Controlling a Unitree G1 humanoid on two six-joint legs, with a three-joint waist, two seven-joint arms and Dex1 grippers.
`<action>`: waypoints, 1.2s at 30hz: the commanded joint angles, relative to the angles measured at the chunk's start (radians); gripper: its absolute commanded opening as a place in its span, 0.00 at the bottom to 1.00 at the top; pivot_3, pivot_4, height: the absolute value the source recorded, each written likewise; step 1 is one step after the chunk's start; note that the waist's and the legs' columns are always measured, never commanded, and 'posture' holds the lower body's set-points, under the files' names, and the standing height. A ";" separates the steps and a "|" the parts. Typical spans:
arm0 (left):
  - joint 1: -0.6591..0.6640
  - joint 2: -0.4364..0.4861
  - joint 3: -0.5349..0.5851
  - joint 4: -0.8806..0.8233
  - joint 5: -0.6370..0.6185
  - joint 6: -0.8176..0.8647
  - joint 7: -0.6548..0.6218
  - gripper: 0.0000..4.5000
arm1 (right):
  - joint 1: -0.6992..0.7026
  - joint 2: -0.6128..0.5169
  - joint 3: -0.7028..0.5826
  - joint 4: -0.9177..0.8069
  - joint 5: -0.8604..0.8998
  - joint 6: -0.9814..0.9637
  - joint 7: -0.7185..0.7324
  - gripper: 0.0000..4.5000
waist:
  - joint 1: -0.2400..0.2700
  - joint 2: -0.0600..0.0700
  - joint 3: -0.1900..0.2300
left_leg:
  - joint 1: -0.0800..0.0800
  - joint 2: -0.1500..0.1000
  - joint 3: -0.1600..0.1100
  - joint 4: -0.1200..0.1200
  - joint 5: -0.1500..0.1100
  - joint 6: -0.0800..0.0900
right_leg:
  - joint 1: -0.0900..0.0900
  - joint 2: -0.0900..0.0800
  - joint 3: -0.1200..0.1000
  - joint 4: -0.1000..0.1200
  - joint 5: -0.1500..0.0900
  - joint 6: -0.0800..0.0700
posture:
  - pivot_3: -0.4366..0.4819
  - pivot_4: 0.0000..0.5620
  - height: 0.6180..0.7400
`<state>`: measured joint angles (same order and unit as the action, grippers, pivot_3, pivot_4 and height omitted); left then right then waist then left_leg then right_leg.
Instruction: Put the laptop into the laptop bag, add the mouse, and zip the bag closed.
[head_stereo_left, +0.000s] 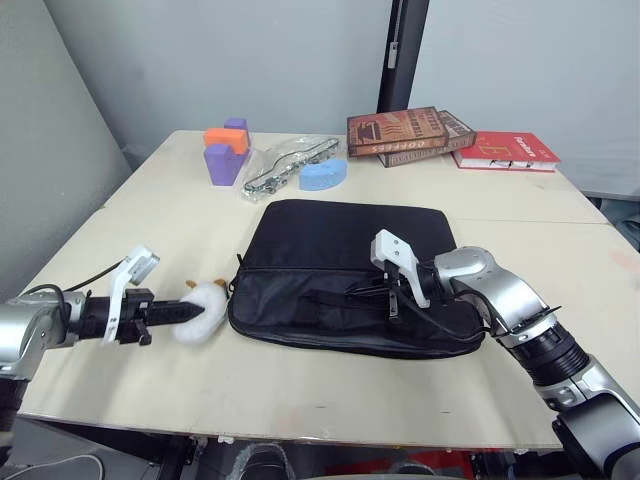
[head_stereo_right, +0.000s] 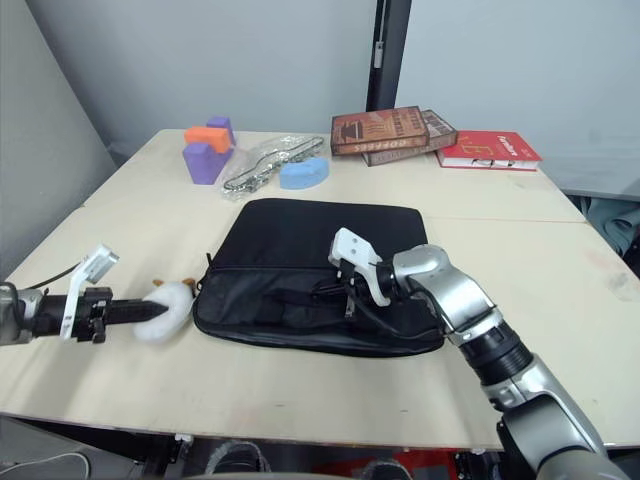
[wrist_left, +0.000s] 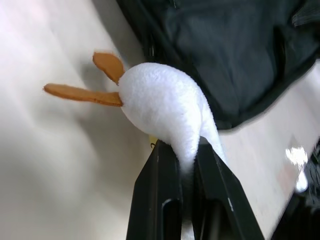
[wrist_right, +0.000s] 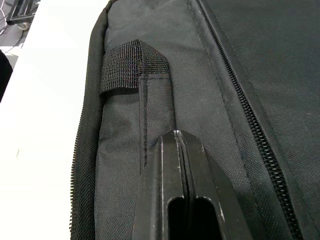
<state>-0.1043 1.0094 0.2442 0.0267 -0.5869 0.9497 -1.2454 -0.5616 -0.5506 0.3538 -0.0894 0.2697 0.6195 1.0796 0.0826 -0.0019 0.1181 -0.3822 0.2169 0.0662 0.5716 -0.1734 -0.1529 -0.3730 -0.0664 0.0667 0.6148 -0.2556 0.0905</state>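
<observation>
Holding a fluffy white toy (wrist_left: 165, 107) with orange bits, the left gripper (head_stereo_left: 175, 313) has its two black fingers squeezed tight on the toy's thin end. The toy is not the mouse. It sits just past the jaws, almost touching the corner of the laptop bag (head_stereo_left: 350, 245). If that toy went into the bag, the wrong thing would be packed, and that looks like the biggest worry from here.

The right gripper (wrist_right: 186, 150) has its fingers pressed together with a thin fold of the bag's black strap between them. Its tips rest on the bag's black cloth, just below a strap handle (wrist_right: 131, 67). A zipper (wrist_right: 240, 105) runs along one side of the jaws, and another zipper follows the bag's edge on the other side. Closed fingers cannot pinch a zipper pull, so they would have to open first. Pushing down hard could slide the bag across the table (head_stereo_left: 150, 200), because the cloth is soft.

I cannot spot the laptop or the glossy white mouse anywhere, so I cannot tell if they are inside the bag already. Zipping now might shut them out.
</observation>
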 joint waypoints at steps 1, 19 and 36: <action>0.054 0.020 0.045 -0.047 -0.021 -0.021 -0.010 0.01 | 0.029 -0.007 0.037 0.040 -0.029 0.032 -0.005 0.00 | -0.002 0.000 0.000 | 0.000 0.000 0.000 -0.001 0.000 0.000 | 0.000 0.000 0.000 -0.001 0.000 0.000 | 0.48 0.27 1.00; 0.220 -0.010 0.016 -0.289 -0.091 -0.020 0.039 0.01 | 0.052 0.001 0.019 0.007 -0.003 0.069 -0.022 0.00 | -0.019 0.000 -0.001 | 0.001 0.003 0.000 -0.008 0.000 -0.002 | 0.000 0.000 -0.010 -0.003 -0.001 -0.002 | 0.48 0.27 1.00; 0.313 0.100 -0.076 -0.516 -0.019 -0.136 0.025 0.01 | 0.024 0.014 0.038 0.036 -0.010 0.061 -0.008 0.00 | -0.025 0.000 -0.002 | 0.001 0.008 0.001 -0.007 0.001 -0.004 | 0.000 0.001 -0.015 -0.001 -0.002 -0.006 | 0.48 0.27 1.00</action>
<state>0.2056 1.1020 0.1871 -0.4291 -0.6015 0.8249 -1.2225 -0.5551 -0.5293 0.3564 -0.1044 0.2868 0.6517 1.0772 0.0578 -0.0017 0.1159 -0.3817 0.2247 0.0669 0.5648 -0.1724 -0.1565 -0.3726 -0.0656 0.0517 0.6135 -0.2572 0.0847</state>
